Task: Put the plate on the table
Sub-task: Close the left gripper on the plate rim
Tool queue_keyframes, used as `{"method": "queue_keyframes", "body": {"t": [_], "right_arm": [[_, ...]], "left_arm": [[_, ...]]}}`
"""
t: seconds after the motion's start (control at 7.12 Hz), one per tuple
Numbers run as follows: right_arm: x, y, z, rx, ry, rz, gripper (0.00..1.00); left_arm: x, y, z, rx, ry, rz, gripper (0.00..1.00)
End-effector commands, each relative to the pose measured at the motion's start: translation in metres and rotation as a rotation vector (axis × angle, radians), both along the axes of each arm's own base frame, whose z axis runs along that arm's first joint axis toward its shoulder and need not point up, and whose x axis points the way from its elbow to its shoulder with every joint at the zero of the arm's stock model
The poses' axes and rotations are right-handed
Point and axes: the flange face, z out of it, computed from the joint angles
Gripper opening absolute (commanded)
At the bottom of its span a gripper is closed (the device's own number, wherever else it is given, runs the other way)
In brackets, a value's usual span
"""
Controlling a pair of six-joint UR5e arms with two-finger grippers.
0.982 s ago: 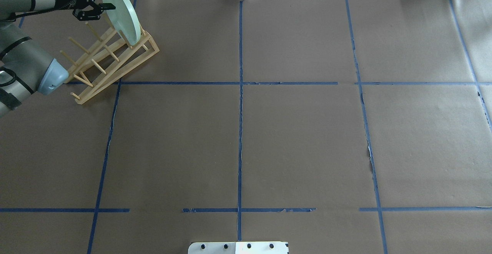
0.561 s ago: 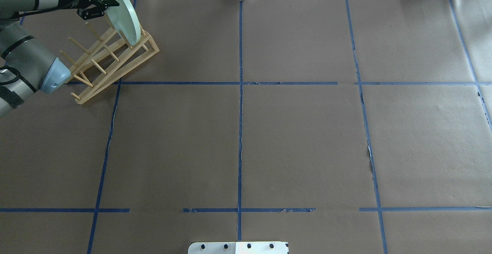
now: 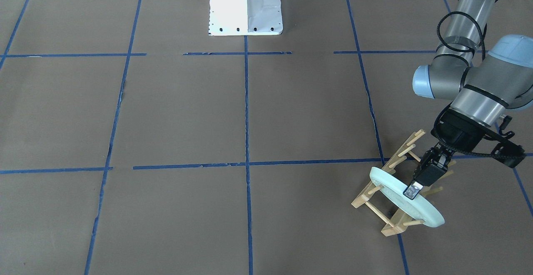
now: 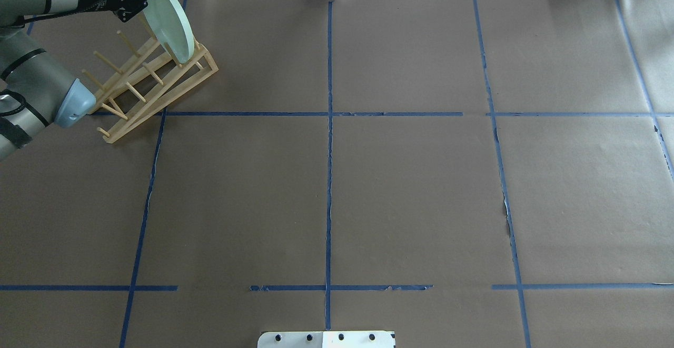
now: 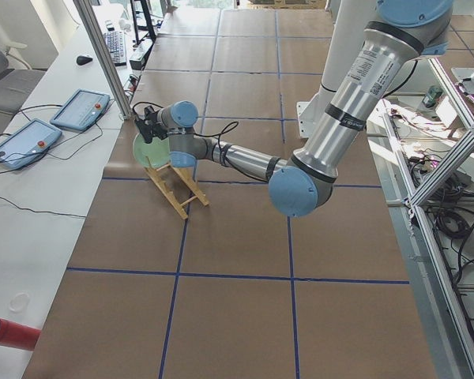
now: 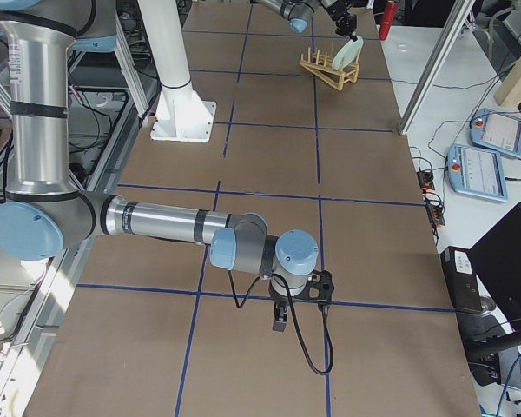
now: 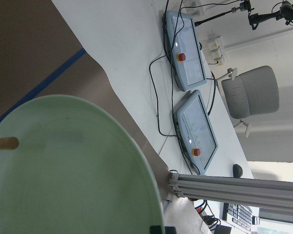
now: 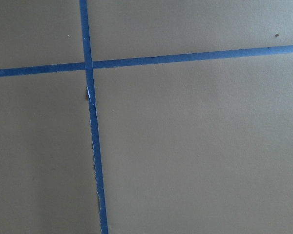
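Note:
The pale green plate point(image 4: 172, 29) stands on edge in the far end of a wooden peg rack point(image 4: 147, 82) at the far left of the brown table point(image 4: 410, 190). It also shows in the front view point(image 3: 397, 200) and fills the left wrist view point(image 7: 63, 170). My left gripper point(image 4: 143, 3) is closed on the plate's top rim, one finger on each face. One fingertip point(image 3: 411, 192) lies over the plate's face in the front view. My right gripper point(image 6: 280, 323) hangs low over bare table at the near right; I cannot tell whether it is open or shut.
The white metal base point(image 4: 326, 339) stands at the table's near edge. Blue tape lines point(image 8: 88, 63) mark the brown surface into squares. Two teach pendants point(image 7: 190, 68) and cables lie on the white bench beyond the table's far edge.
My left gripper has closed on the plate's top rim. The plate still stands in the rack.

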Motion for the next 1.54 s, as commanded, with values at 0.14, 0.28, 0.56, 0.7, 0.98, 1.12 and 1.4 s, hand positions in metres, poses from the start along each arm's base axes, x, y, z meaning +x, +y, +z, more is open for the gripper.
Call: {"method": "queue_keyframes", "body": {"t": [0.14,0.28,0.56,0.7,0.98,1.12,1.4], "right_arm": [[0.000,0.000,-0.001,0.001,0.000,0.000,1.00],[0.000,0.000,-0.001,0.001,0.000,0.000,1.00],[0.000,0.000,-0.001,0.001,0.000,0.000,1.00],[0.000,0.000,-0.001,0.001,0.000,0.000,1.00],[0.000,0.000,-0.001,0.001,0.000,0.000,1.00],[0.000,0.000,0.000,0.000,0.000,0.000,1.00],[0.000,0.000,-0.001,0.001,0.000,0.000,1.00]], "left_arm": [[-0.007,0.003,-0.004,0.018,0.011,-0.005,0.00],[-0.009,0.006,-0.002,0.036,0.022,-0.005,0.00],[-0.018,0.021,0.014,0.081,0.055,-0.007,0.00],[-0.020,0.023,0.014,0.095,0.070,-0.008,0.00],[-0.023,0.029,0.014,0.113,0.121,-0.009,0.00],[-0.026,0.032,0.015,0.111,0.154,-0.009,0.00],[-0.032,0.036,0.018,0.092,0.213,-0.037,0.00]]}}
